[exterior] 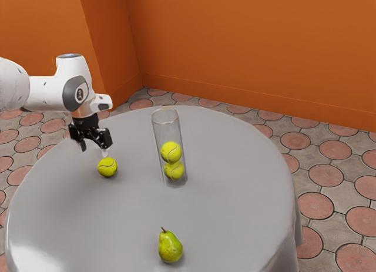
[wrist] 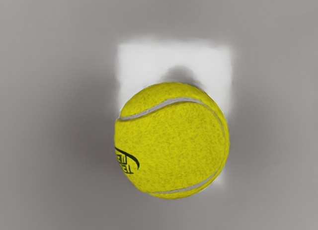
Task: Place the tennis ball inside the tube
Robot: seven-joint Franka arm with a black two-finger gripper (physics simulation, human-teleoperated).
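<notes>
My gripper point(exterior: 94, 147) hangs above the table with its two black fingers spread apart and nothing between them. A loose yellow tennis ball point(exterior: 107, 167) rests on the grey cloth, a little below the fingertips and toward the exterior view's right. In the wrist view the same ball point(wrist: 171, 140) is seen from above, with its pale seam and some black lettering. The clear tube point(exterior: 166, 131) stands upright on the table, its open rim at the top. Two tennis balls are inside it, one on top of the other, in its lower part.
A green pear point(exterior: 170, 247) sits on the round grey table point(exterior: 223, 207), toward the bottom of the exterior view. The tube stands on the exterior view's right of the loose ball, with a stretch of tablecloth between them. An orange wall point(exterior: 252, 43) rises beyond the tiled floor.
</notes>
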